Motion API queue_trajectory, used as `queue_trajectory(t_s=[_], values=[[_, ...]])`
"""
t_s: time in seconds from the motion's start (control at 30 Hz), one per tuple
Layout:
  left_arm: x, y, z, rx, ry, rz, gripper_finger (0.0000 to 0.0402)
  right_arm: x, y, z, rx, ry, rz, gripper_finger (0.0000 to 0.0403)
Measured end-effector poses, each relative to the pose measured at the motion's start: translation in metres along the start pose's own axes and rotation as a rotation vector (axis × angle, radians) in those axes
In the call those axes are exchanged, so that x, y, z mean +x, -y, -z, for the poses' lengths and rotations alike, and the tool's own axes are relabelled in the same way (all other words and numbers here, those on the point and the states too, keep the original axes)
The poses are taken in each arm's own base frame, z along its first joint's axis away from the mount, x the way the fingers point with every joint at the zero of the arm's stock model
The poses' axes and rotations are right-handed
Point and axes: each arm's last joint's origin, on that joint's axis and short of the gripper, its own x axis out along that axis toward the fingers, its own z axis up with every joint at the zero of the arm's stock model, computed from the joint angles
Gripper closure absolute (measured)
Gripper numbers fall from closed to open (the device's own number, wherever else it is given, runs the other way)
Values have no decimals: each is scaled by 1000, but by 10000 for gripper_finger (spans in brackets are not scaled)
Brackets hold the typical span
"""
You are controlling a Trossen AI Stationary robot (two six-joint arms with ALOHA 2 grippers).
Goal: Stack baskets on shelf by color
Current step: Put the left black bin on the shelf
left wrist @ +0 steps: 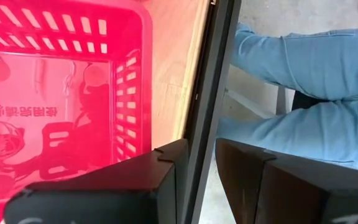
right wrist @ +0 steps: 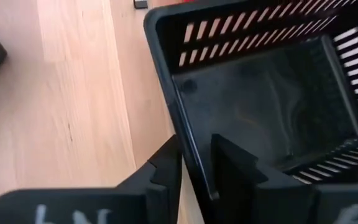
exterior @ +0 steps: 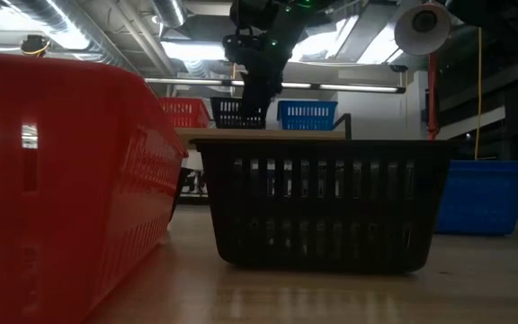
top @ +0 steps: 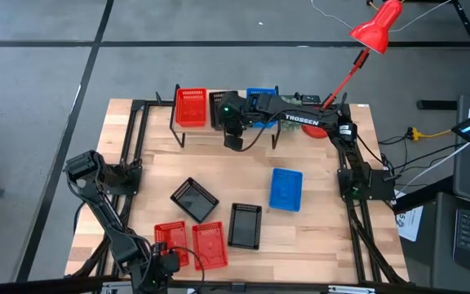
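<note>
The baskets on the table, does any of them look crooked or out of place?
Yes. One loose black basket sits turned diagonally, while the black one beside it and the blue basket lie nearly square to the table. Nothing looks spilled or broken. The right gripper stands part open astride a black basket's wall at the shelf.

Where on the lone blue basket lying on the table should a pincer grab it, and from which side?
Take the blue basket by one long wall's rim, coming straight down. It sits upright with its mouth open and nothing touching it, so one finger can drop inside and one outside. The right pincer, over the shelf, is the nearer.
</note>
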Motion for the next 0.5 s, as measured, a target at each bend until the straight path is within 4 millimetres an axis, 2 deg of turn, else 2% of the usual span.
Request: queue_trajectory(t_s=[0.33, 0.5], values=[[0, -1, 0, 2, -2, -8, 327, 0, 1, 0, 155, 1, 83, 323], [0, -2, 1, 5, -6, -21, 327, 0, -1, -2, 143, 14, 88, 323]])
